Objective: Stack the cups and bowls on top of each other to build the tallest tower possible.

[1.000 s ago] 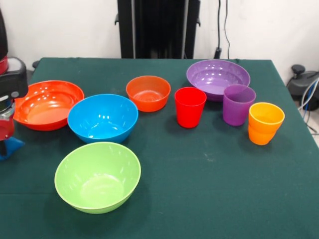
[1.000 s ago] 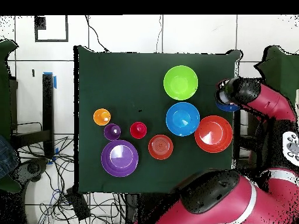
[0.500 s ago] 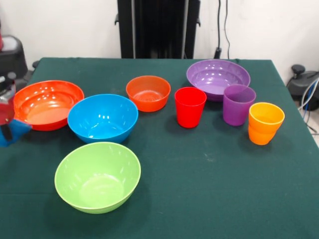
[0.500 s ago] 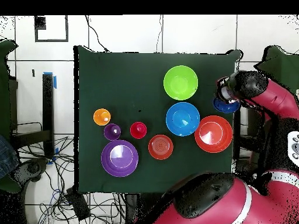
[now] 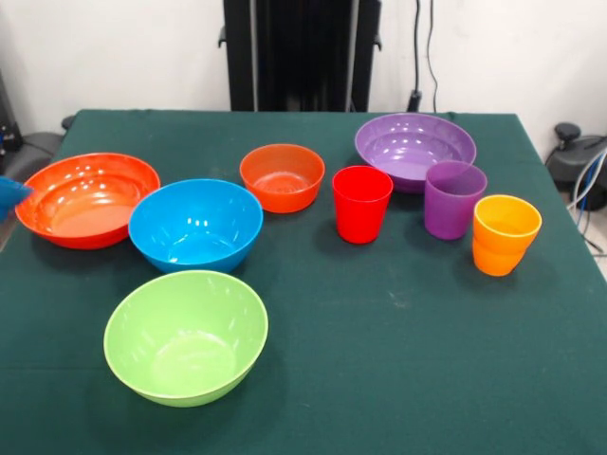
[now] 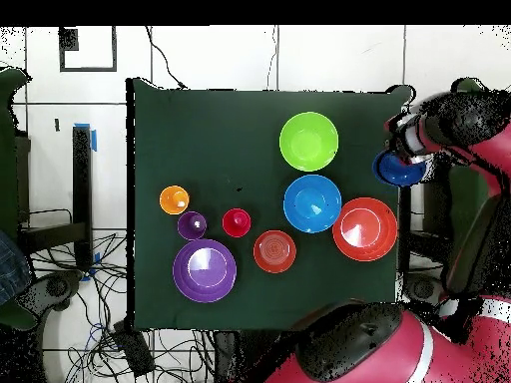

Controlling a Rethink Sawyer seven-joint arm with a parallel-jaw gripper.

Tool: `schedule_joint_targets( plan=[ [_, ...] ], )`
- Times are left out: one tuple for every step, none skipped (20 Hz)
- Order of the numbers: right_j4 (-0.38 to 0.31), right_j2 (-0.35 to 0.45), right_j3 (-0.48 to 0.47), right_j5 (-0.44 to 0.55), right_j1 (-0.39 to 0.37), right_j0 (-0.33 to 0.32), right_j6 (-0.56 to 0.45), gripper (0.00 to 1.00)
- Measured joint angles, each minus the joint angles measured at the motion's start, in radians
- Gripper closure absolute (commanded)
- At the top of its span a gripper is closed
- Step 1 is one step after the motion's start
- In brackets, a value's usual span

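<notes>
Gripper [image 6: 407, 143] is hanging just past the table [image 6: 200, 120] edge, beside the lime green bowl [image 6: 308, 141]; the dark blue bowl [image 6: 399, 170] is sitting under it, apparently carried, though whether the fingers are closed on it I cannot tell. Nothing is stacked yet: all other bowls and the three cups are standing apart on the cloth. Judging the step as bringing that small bowl in, it is needing a level carry and a centred drop into a deeper bowl. Against a second ago, arm and blue bowl are sitting further outboard, nearly gone from the front view.
</notes>
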Motion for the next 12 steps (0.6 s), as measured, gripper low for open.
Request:
schedule_joint_targets(
  plan=[
    [0.005,-0.003,-0.025,0.024,0.0,0.001,0.0,1.0],
    [0.009,-0.004,-0.041,0.038,0.001,0.001,0.0,1.0],
    [0.012,-0.006,-0.059,0.053,0.002,0.002,0.0,1.0],
    [0.015,-0.008,-0.077,0.068,0.002,0.004,0.0,1.0],
    [0.018,-0.01,-0.09,0.076,0.003,0.004,0.0,1.0],
    [0.022,-0.015,-0.118,0.092,0.006,0.008,0.0,1.0],
    [0.025,-0.019,-0.138,0.101,0.009,0.011,0.0,1.0],
    [0.027,-0.023,-0.159,0.107,0.012,0.015,0.0,1.0],
    [0.028,-0.03,-0.181,0.11,0.018,0.021,0.0,1.0],
    [0.028,-0.036,-0.204,0.114,0.023,0.027,0.0,1.0],
    [0.028,-0.045,-0.243,0.116,0.037,0.037,0.0,1.0],
    [0.028,-0.05,-0.264,0.116,0.046,0.043,0.0,1.0]
  ],
)
